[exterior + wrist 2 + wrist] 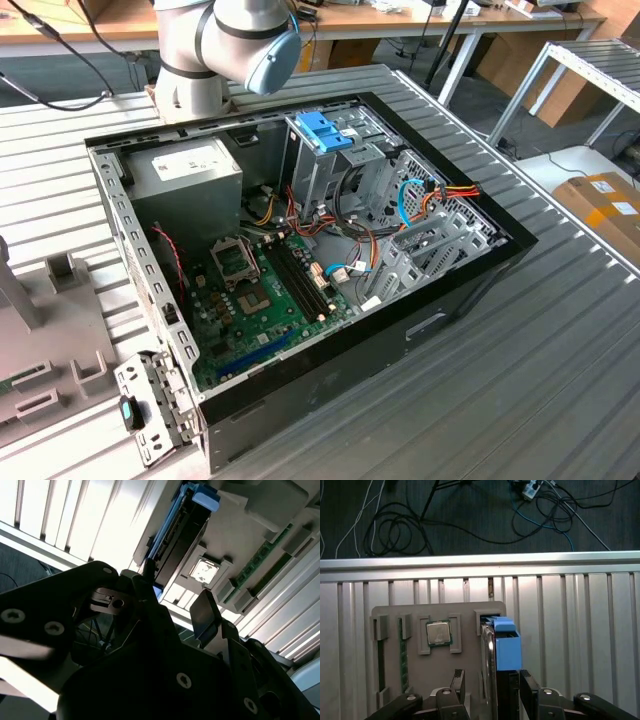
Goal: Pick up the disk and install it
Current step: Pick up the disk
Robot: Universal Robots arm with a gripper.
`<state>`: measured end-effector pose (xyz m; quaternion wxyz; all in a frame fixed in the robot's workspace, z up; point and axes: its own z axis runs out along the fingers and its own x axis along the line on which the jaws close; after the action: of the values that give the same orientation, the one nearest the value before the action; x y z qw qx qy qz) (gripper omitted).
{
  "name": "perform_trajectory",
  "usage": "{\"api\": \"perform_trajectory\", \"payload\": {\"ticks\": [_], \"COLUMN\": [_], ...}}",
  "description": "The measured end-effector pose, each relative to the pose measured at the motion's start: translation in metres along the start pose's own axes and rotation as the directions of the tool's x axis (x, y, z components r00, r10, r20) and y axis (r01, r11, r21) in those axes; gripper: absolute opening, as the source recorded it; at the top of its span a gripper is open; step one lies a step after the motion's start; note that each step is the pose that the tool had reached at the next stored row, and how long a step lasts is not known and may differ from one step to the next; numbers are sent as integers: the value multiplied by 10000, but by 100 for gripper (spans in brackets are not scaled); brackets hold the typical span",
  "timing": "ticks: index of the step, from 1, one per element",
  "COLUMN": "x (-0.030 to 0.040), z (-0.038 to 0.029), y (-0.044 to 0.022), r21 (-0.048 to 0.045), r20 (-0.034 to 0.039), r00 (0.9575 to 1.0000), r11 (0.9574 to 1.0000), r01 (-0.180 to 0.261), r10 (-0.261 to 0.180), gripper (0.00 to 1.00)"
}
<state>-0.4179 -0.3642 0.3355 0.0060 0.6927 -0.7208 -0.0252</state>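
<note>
Now, in the first wrist view, we see the gripper with its jaws spread, one on each side of the disk. The disk stands on edge in the grey holder tray, its long edge lying crosswise to the jaws' closing line.

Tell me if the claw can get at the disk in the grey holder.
Likely yes: the open claw sits astride the disk, which stands on edge in the grey holder, with nothing between them.
</note>
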Motion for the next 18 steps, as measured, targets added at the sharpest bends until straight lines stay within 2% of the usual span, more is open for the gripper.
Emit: {"api": "perform_trajectory", "payload": {"ticks": [4, 9, 12, 18], "x": [-20, -145, -151, -148], "z": [16, 46, 74, 125], "y": [9, 31, 88, 102], "r21": [2, 1, 0, -1], "r20": [1, 0, -1, -4], "r00": [10000, 10000, 10000, 9999], "r11": [10000, 10000, 10000, 9999], "r01": [1, 32, 32, 110], "r10": [-1, -32, -32, -110], "gripper": [56, 56, 56, 56]}}
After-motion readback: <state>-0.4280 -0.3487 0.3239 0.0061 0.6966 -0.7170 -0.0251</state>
